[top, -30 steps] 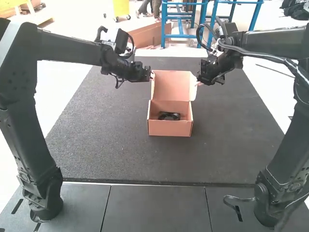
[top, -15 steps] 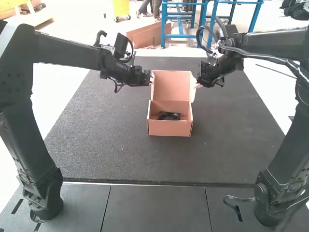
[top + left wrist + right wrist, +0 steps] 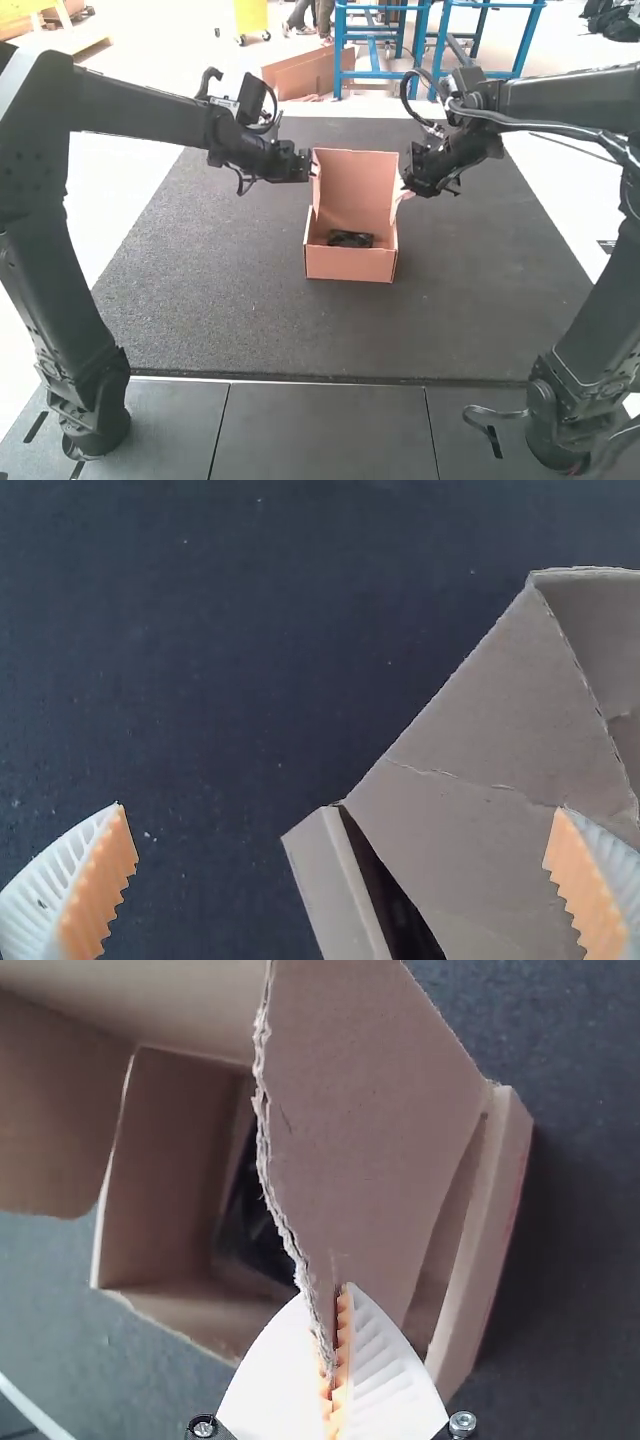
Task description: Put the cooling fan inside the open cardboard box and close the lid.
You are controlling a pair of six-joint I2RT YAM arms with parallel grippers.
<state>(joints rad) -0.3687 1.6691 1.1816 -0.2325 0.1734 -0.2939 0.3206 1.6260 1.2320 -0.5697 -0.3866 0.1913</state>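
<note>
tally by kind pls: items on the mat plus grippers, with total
cardboard box: 1
cooling fan: 1
grippers: 2 (left gripper, right gripper)
total: 4

We are finding the cardboard box (image 3: 350, 262) open from above and in front; its upright lid (image 3: 352, 180) is blocking the rear, the left gripper (image 3: 311, 170) and right gripper (image 3: 406, 185) crowding its sides.

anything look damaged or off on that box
Yes. The flap pinched in the right gripper has a ragged, torn edge, and the left wrist view shows a crease cracking across a cardboard panel.
</note>
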